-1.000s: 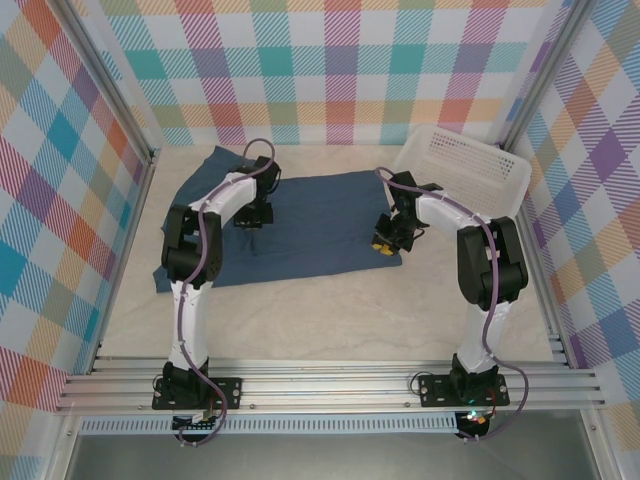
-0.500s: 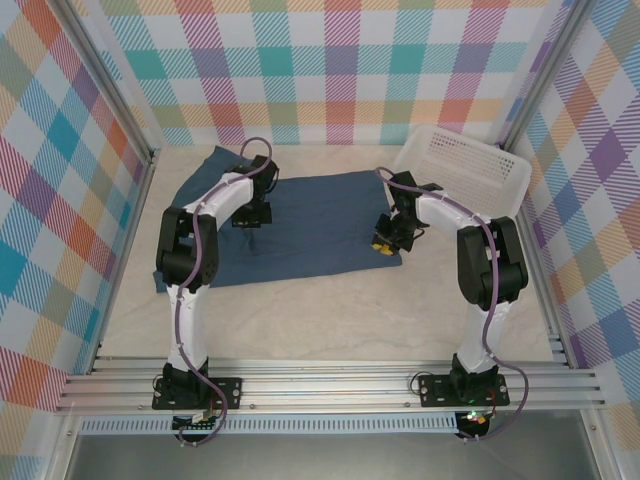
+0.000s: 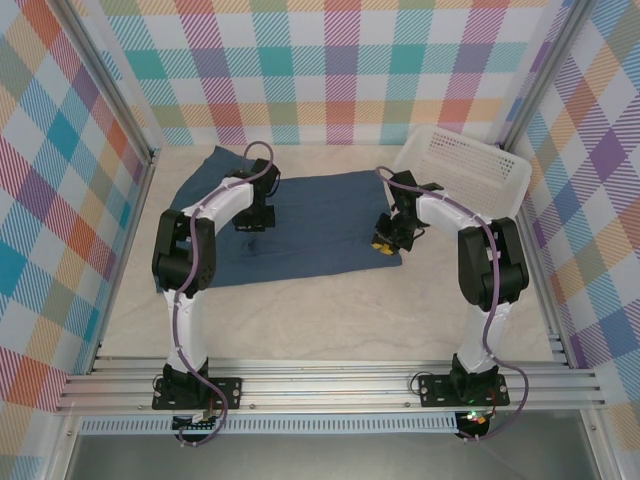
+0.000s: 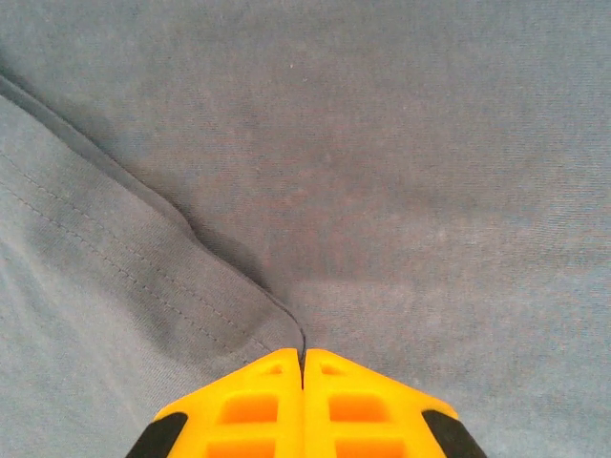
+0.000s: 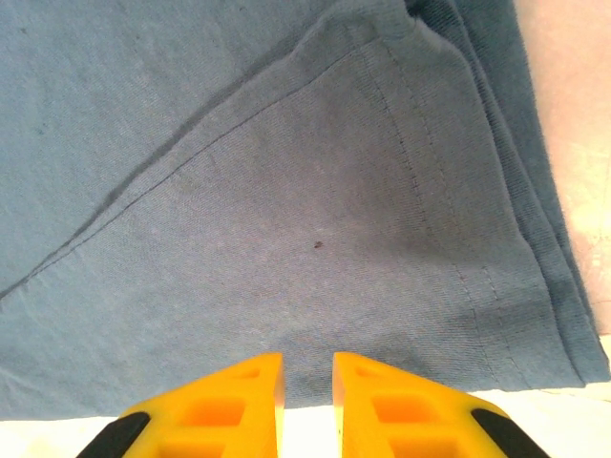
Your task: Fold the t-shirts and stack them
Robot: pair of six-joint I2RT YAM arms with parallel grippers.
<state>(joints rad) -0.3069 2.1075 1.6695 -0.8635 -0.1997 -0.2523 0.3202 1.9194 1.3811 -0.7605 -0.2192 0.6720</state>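
T-shirt (image 3: 320,225) spread flat mid-table, bare table (image 3: 330,310) along its near hem, basket (image 3: 465,165) near its right end.
Left gripper (image 4: 303,367) pressed together at a fold; whether cloth is caught I cannot tell. Right gripper (image 5: 307,382) slightly parted over the corner hem. My left arm (image 3: 215,205) hides some shirt. Plaid walls (image 3: 340,70).

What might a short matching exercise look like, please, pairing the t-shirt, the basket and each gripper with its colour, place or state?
Things:
1. t-shirt
2. basket
3. left gripper
4. right gripper

Descriptions:
A. fingertips slightly apart, over the shirt's edge
B. white, at the far right
C. fingertips closed, pinching a fabric fold
D. dark blue, spread flat

Pairs: 1-D, 2-B, 3-C, 4-A
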